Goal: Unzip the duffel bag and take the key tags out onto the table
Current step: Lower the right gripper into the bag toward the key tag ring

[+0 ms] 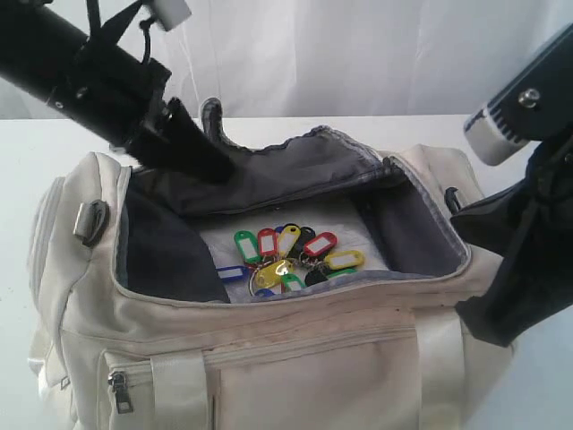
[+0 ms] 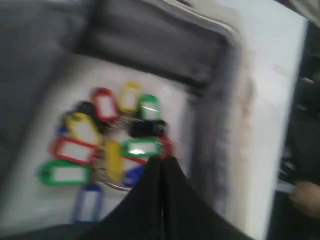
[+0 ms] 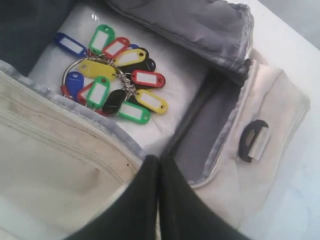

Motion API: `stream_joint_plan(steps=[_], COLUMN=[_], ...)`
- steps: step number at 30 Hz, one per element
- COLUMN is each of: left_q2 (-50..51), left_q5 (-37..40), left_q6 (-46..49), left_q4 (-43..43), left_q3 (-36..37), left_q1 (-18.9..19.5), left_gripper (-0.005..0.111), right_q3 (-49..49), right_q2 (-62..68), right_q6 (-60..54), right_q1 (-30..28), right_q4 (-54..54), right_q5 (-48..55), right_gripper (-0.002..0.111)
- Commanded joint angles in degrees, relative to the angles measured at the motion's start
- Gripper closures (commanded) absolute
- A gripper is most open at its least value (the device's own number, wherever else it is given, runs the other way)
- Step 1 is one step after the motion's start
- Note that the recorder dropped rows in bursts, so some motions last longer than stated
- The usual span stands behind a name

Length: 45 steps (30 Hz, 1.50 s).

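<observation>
Hovering over the unzipped bag (image 1: 295,358), the left tool (image 2: 161,165) was clenched on nothing, as was the right tool (image 3: 159,162). The key tags (image 1: 288,258) lay inside on the bag's floor. The left tool would need to open first, then pinch the bunch at its middle.

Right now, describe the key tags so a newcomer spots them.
Find the large cream duffel bag filling the exterior view, its top unzipped. On the white base inside lies the bunch of key tags: small red, green, yellow, blue and black plastic tabs on rings, the only bright colours there.
</observation>
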Motion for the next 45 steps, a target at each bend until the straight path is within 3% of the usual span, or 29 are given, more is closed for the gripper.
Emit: stream_joint_plan(steps=[1, 7, 10, 15, 17, 28, 36, 41, 45], left_q2=[-0.8, -6.7, -11.8, -19.7, -22.0, -27.8, -27.7, -27.7, -27.7], left_q5=[11.2, 10.6, 1.8, -4.2, -5.4, -12.4, -13.0, -13.0, -13.0], left_q6=[-0.4, -2.6, -6.4, -9.7, -9.7, -13.1, -15.0, -15.0, -15.0], left_q4=[-1.8, 3.7, 9.1, 12.8, 12.8, 13.0, 12.6, 12.5, 11.5], left_q3=[-0.2, 5.0, 8.9, 14.6, 16.2, 21.8, 21.8, 21.8, 21.8], left_q1=[-0.1, -0.1, -0.1, -0.1, -0.1, -0.1, -0.1, -0.1, -0.1], left_gripper=[0.107, 0.107, 0.107, 0.107, 0.107, 0.107, 0.107, 0.107, 0.107], right_q3=[1.2, 4.1, 4.1, 2.5, -0.2, -29.6, -45.3, -54.1, -56.1], right_q2=[-0.3, -0.3, -0.3, 3.3, 6.4, 33.9, 51.5, 60.5, 62.5], right_q6=[-0.1, -0.1, 0.1, 15.2, 15.3, -12.2, -14.7, -23.4, -22.6], right_q1=[0.4, 0.4, 0.4, 0.4, -0.1, -5.6, -6.6, -12.3, -14.4], right_q4=[-2.8, -11.5, -13.6, -20.7, -20.6, 7.7, 10.7, 29.7, 30.3], right_q5=[-1.9, -7.4, -7.4, -2.7, 1.1, 14.4, 18.0, 23.8, 23.8], right_gripper=[0.108, 0.108, 0.108, 0.108, 0.108, 0.108, 0.108, 0.108, 0.108])
